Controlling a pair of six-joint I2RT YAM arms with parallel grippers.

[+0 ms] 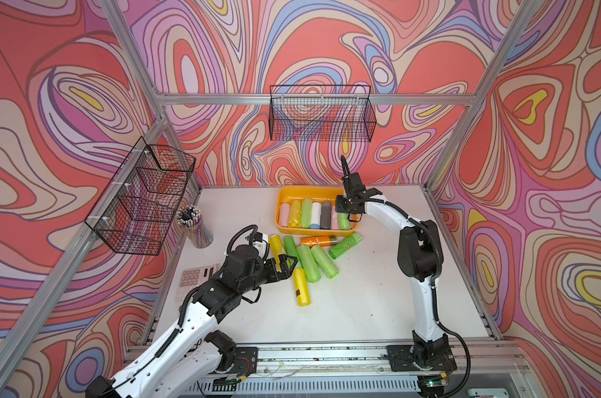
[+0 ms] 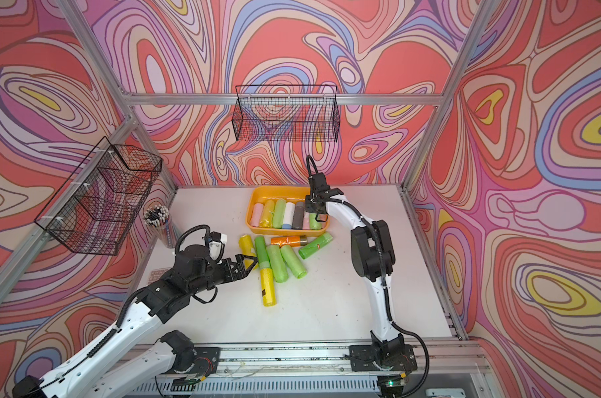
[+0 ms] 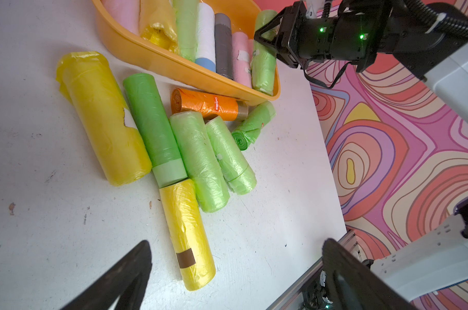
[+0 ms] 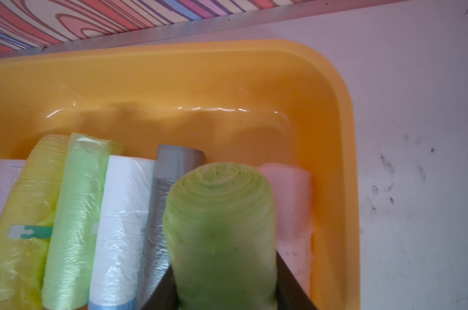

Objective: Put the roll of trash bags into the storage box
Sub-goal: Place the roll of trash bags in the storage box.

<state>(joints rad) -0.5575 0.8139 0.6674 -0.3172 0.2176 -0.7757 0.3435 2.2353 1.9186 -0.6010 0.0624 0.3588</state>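
Note:
The orange-yellow storage box stands at the back of the table with several rolls lying side by side in it. My right gripper is shut on a light green roll of trash bags. It holds the roll at the box's right end, over the grey and pink rolls. My left gripper hangs open and holds nothing, just left of a loose pile of rolls on the table.
The pile holds yellow, green and orange rolls in front of the box. A pencil cup and a calculator sit at the table's left. Black wire baskets hang on the back wall and the left frame.

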